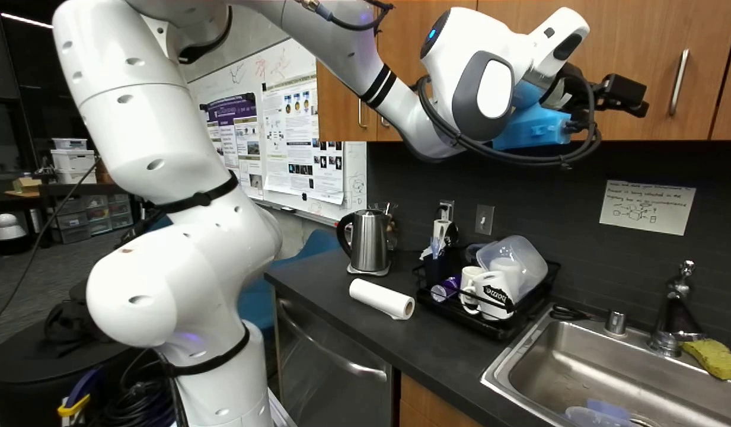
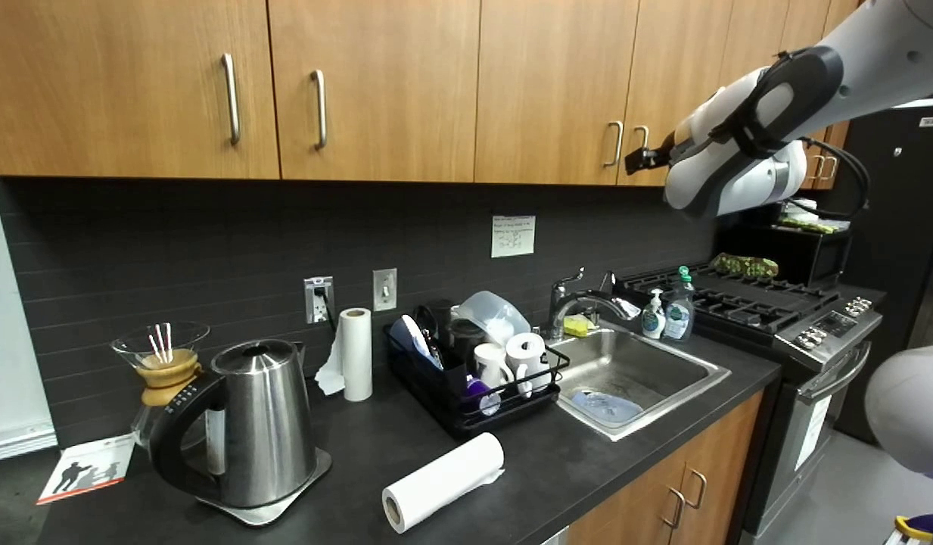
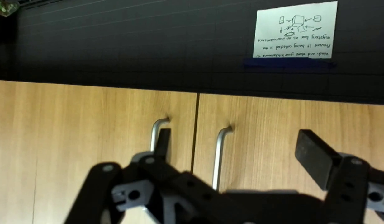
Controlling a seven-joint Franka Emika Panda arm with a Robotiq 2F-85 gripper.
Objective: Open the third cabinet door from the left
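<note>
Fingers (image 3: 316, 158) stand wide apart before the closed third cabinet door (image 3: 266, 149).

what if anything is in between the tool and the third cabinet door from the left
Nothing visible is. In the wrist view, no object shows between the open tool and that door or its handle.

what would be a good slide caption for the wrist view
Open gripper before two shut cabinet doors, one handle showing between its fingers, with a handwritten note on the dark wall.
</note>
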